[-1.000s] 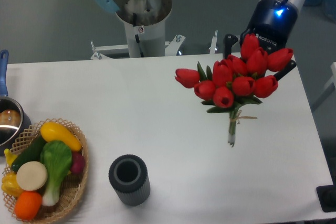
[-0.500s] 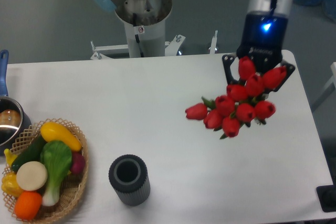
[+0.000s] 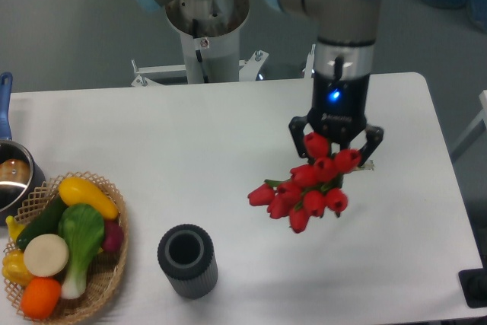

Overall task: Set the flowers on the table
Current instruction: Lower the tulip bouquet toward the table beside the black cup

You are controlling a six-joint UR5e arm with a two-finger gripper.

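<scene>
White table [image 3: 190, 135] bears basket [image 3: 106, 283] and grey cup [image 3: 187, 259]; pincer [image 3: 335, 141] pinches flowers [image 3: 304, 188] above.

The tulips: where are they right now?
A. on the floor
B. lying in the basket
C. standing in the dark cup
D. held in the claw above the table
D: the tulips hang in the claw, over the white table, away from the basket and cup.

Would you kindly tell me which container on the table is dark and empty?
The ribbed dark grey cylinder; the wicker basket holds vegetables, and the pot is metallic.
</scene>
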